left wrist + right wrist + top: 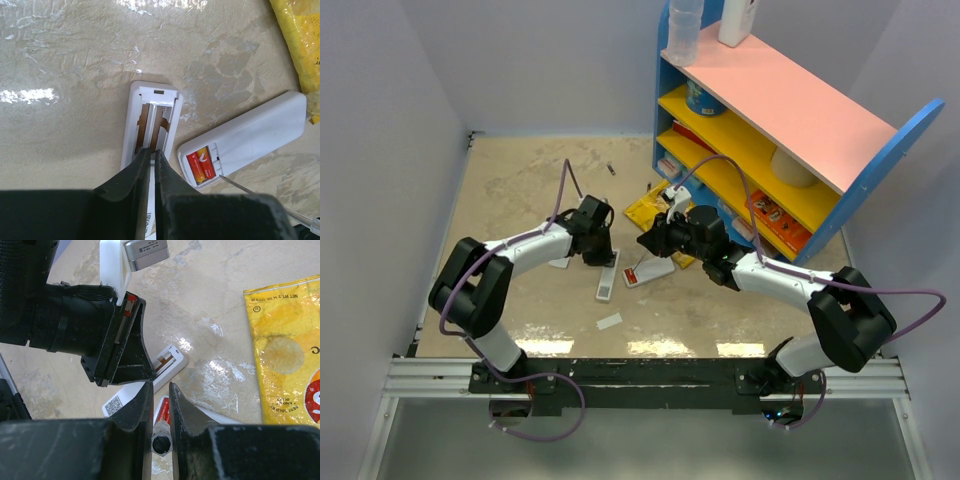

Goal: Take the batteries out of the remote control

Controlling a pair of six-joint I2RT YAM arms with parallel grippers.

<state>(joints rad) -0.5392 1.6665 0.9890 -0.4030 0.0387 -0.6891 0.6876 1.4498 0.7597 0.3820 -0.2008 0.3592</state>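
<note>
At centre: remote control (250, 132) lies back up, batteries (201, 166) exposed for prying.
Right fingers (160, 390): clamped on grey stick (162, 444), likely as a lever.
Left fingers (152, 155): closed, nothing held.

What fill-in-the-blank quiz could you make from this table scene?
1. The batteries sit inside the ___ remote control.
2. The narrower white bar has a battery bay that is ___.
3. The right gripper is shut on a thin ___ stick.
4. The snack bag is ___.
Missing words: white; empty; grey; yellow.
</note>
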